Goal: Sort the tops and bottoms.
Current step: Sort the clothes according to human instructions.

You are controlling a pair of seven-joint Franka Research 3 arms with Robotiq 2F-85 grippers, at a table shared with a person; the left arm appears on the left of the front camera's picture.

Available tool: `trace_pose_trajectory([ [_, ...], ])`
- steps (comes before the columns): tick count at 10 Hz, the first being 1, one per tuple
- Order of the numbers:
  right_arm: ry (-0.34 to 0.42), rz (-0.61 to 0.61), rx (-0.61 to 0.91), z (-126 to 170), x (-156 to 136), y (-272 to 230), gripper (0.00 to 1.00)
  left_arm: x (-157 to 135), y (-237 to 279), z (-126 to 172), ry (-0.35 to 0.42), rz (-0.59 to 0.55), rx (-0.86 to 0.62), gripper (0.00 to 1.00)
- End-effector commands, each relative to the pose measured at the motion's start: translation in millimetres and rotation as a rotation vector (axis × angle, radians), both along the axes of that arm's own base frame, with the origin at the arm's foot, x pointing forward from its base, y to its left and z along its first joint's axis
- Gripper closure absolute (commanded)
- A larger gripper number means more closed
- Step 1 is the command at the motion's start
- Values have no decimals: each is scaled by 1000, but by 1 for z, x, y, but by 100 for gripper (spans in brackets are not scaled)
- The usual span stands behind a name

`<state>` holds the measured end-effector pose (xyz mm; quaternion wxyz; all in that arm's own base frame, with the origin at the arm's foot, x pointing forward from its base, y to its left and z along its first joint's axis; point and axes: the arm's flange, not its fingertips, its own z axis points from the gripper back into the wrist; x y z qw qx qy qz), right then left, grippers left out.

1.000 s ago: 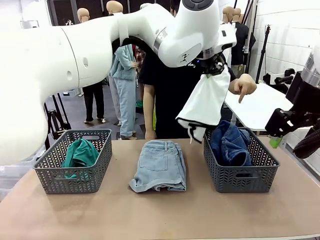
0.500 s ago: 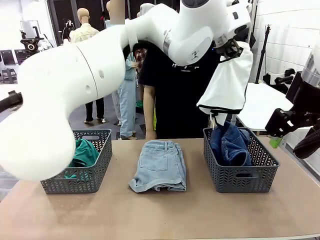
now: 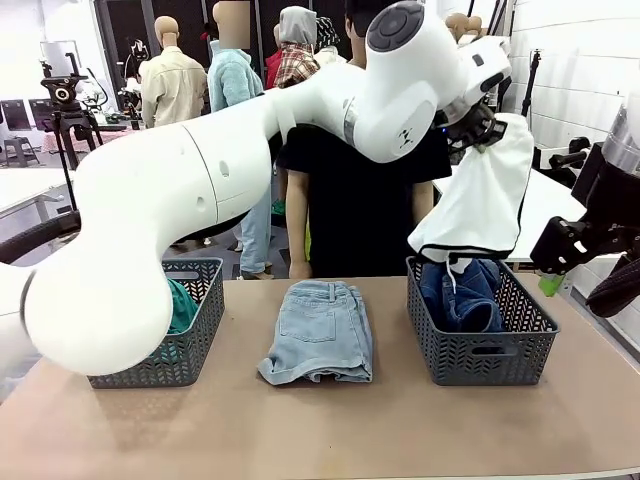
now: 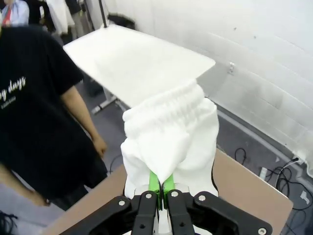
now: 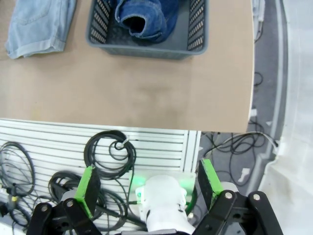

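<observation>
Smooth tabletop (image 3: 300,430); limp, gathered white shorts (image 3: 480,200) hanging.

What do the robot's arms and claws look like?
The left arm is glossy white, built of rounded segments, with a dark grey round cap on one joint. Both the left gripper and right gripper have black fingers with green pads.
</observation>
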<state>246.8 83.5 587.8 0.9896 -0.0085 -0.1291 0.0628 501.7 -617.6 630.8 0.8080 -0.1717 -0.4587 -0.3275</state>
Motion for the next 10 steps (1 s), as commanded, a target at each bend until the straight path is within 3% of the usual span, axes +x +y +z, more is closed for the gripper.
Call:
trace_pose_trajectory([
  [1, 6, 6, 11, 0, 1, 1, 0, 16, 4, -26, 95, 61, 7, 100],
  [2, 6, 6, 11, 0, 1, 1, 0, 20, 6, -49, 157, 38, -24, 100],
  [4, 6, 6, 11, 0, 1, 1, 0, 25, 4, -72, 198, 10, 6, 100],
  [5, 6, 6, 11, 0, 1, 1, 0, 24, 8, -63, 157, 42, 16, 100],
  [9, 6, 6, 11, 0, 1, 1, 0, 32, -2, -79, 172, 45, 23, 100],
  [10, 6, 6, 11, 0, 1, 1, 0, 33, -15, -101, 252, 9, 67, 100],
])
